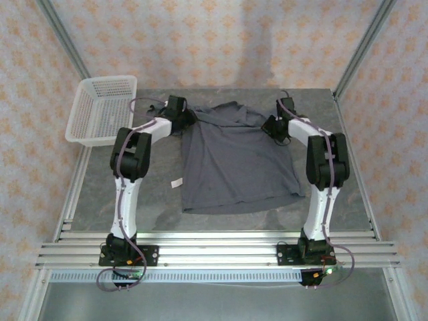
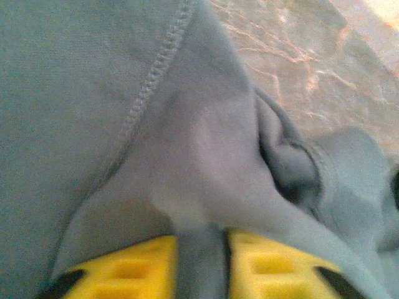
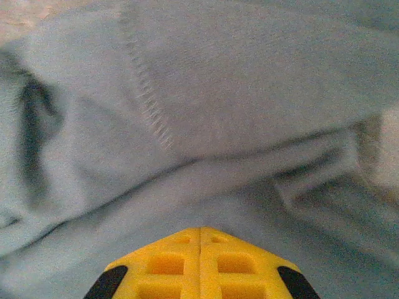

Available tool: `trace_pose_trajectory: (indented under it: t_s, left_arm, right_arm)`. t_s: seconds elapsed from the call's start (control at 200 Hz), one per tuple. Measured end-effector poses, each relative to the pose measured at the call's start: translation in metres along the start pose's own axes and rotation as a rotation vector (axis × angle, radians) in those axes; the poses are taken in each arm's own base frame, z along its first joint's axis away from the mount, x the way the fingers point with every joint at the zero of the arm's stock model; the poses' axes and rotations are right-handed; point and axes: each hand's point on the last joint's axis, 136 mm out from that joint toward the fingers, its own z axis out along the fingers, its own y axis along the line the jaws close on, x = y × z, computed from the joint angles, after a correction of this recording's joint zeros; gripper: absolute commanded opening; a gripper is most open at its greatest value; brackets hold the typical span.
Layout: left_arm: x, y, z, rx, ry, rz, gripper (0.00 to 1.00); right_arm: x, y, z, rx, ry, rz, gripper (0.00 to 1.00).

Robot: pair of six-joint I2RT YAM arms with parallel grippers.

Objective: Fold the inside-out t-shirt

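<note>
The inside-out t-shirt [image 1: 237, 164], dark slate-grey, lies spread on the table with its hem toward the arms and a small pale tag [image 1: 176, 182] at its left edge. At the shirt's far left shoulder, my left gripper [image 1: 183, 120] is partly open. In the left wrist view a wad of the t-shirt [image 2: 187, 156] passes between the yellow fingers [image 2: 131, 268] of the left gripper [image 2: 201, 255]. My right gripper [image 1: 273, 127] is at the far right shoulder. In the right wrist view the right gripper [image 3: 200, 233] has its fingers pressed together, with the t-shirt [image 3: 237, 106] bunched at their tips.
A white mesh basket [image 1: 100, 110] stands at the table's far left corner. Grey table surface [image 1: 154, 200] shows left of the shirt and along the near edge. Metal frame posts rise at the back corners.
</note>
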Motion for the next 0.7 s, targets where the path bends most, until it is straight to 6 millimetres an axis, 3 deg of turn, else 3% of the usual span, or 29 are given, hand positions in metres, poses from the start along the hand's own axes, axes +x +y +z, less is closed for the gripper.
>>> trace_pose_trajectory:
  t_s: [0.05, 0.11, 0.215, 0.295, 0.38, 0.45, 0.515, 0.59, 0.701]
  left_arm:
    - [0.003, -0.01, -0.026, 0.039, 0.01, 0.012, 0.42]
    - [0.005, -0.037, -0.069, 0.115, 0.002, 0.056, 0.45]
    - [0.017, -0.117, -0.165, 0.297, -0.067, 0.244, 0.47]
    - [0.056, -0.183, -0.248, 0.478, -0.118, 0.441, 0.48]
    - [0.113, -0.217, -0.306, 0.626, -0.101, 0.6, 0.51]
    - [0.152, -0.217, -0.322, 0.655, -0.044, 0.699, 0.53]
    - [0.181, -0.204, -0.316, 0.619, 0.022, 0.774, 0.55]
    - [0.217, -0.181, -0.303, 0.556, 0.117, 0.855, 0.58]
    - [0.269, -0.154, -0.298, 0.527, 0.249, 0.95, 0.64]
  right_arm:
    - [0.005, 0.001, -0.027, -0.013, -0.02, 0.001, 0.14]
    - [0.016, 0.002, -0.071, -0.052, -0.061, 0.006, 0.17]
    - [0.051, -0.005, -0.143, -0.139, -0.127, 0.028, 0.22]
    - [0.088, -0.02, -0.171, -0.17, -0.129, 0.053, 0.3]
    - [0.13, -0.05, -0.18, -0.127, -0.079, 0.082, 0.39]
    - [0.155, -0.081, -0.185, -0.055, -0.045, 0.128, 0.43]
    - [0.172, -0.103, -0.191, 0.004, -0.029, 0.159, 0.44]
    - [0.185, -0.115, -0.193, 0.028, -0.007, 0.184, 0.44]
    - [0.209, -0.121, -0.176, 0.018, 0.09, 0.263, 0.43]
